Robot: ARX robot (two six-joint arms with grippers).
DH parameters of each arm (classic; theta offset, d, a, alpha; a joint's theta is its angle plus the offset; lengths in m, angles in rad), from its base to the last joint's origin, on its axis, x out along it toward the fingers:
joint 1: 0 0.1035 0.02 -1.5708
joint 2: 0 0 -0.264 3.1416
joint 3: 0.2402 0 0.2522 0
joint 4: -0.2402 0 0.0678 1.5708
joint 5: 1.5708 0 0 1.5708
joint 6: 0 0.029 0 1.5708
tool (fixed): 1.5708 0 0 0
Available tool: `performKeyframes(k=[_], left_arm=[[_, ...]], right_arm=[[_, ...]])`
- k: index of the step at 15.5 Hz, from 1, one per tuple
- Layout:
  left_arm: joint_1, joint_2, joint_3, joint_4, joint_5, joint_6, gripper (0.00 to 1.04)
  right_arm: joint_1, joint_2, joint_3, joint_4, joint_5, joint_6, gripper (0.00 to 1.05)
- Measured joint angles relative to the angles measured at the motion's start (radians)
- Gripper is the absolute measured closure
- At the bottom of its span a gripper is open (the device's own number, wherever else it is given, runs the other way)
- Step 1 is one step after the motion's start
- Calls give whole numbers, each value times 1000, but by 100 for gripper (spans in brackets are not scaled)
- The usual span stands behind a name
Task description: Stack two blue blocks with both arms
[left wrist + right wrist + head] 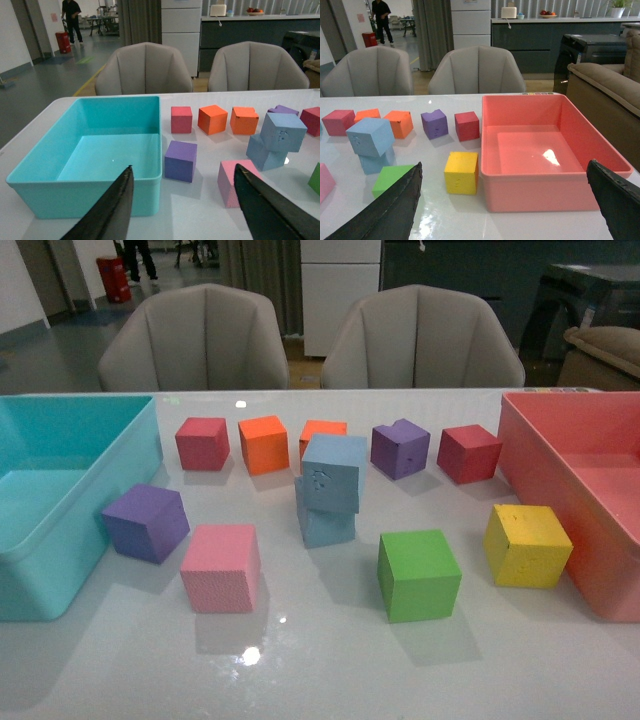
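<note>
Two blue blocks stand stacked mid-table: the paler upper block [335, 473] sits tilted and twisted on the steel-blue lower block [325, 523]. The stack also shows in the left wrist view, upper [283, 132] on lower [264, 153], and in the right wrist view, upper [370, 136] on lower [374, 162]. Neither arm shows in the front view. My left gripper [182, 202] is open and empty, near the table's front, by the turquoise bin. My right gripper [505, 200] is open and empty, in front of the pink bin. Both are well apart from the stack.
A turquoise bin [120, 455] stands at the left, a pink bin [525, 455] at the right. Around the stack lie red [202, 443], red, orange, orange [264, 444], purple [400, 448], purple [146, 523], pink [221, 568], green [418, 575] and yellow [527, 545] cubes.
</note>
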Motion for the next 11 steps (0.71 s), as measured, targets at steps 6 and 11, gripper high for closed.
performKeyframes(k=[6, 11], left_arm=[[0, 0, 0, 0, 0, 0, 7], [0, 0, 0, 0, 0, 0, 7]], right_arm=[[0, 0, 0, 0, 0, 0, 6], [0, 0, 0, 0, 0, 0, 6]])
